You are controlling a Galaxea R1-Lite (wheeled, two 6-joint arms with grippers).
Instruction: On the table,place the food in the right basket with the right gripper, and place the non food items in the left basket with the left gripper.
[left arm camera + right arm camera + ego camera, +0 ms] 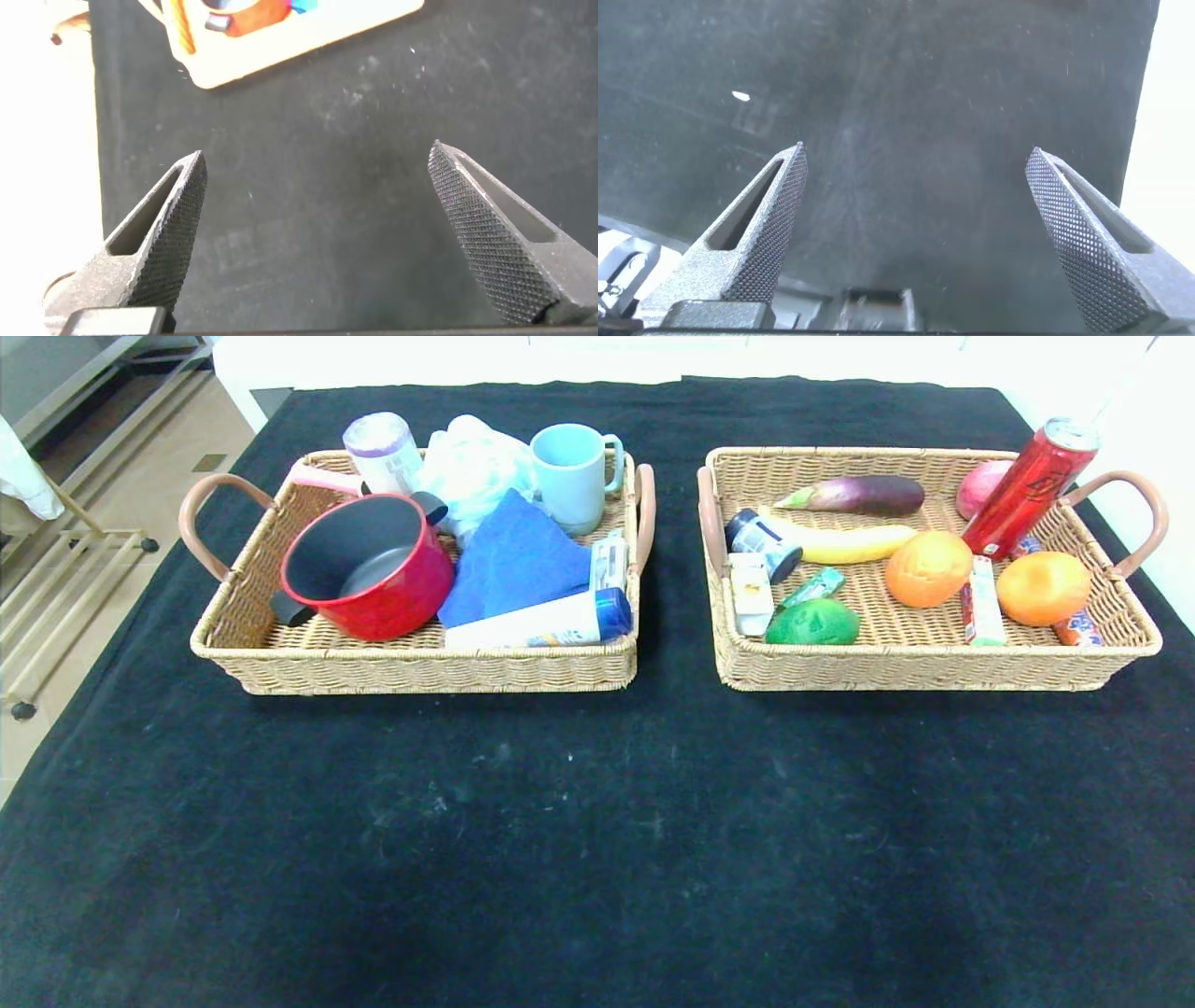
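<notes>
Black-cloth table (pixel 597 821) front bare. Red pot (pixel 369 565) in left wicker basket (pixel 420 667); yellow banana (pixel 854 543) in right wicker basket (pixel 934 670). Left gripper (pixel 318 187), right gripper (pixel 915 187) spread wide, empty, over cloth. Sorting appears complete; judged best: keep arms clear of baskets.

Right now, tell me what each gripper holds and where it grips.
Nothing. The left gripper and right gripper are open and empty over the table.

Two baskets side by side on table (pixel 597 821), far half. Left basket (pixel 411 663): pot (pixel 369 565) near-left, bottle (pixel 541 623) near-right. Right basket (pixel 934 667): banana (pixel 854 543) behind orange (pixel 928 569).
</notes>
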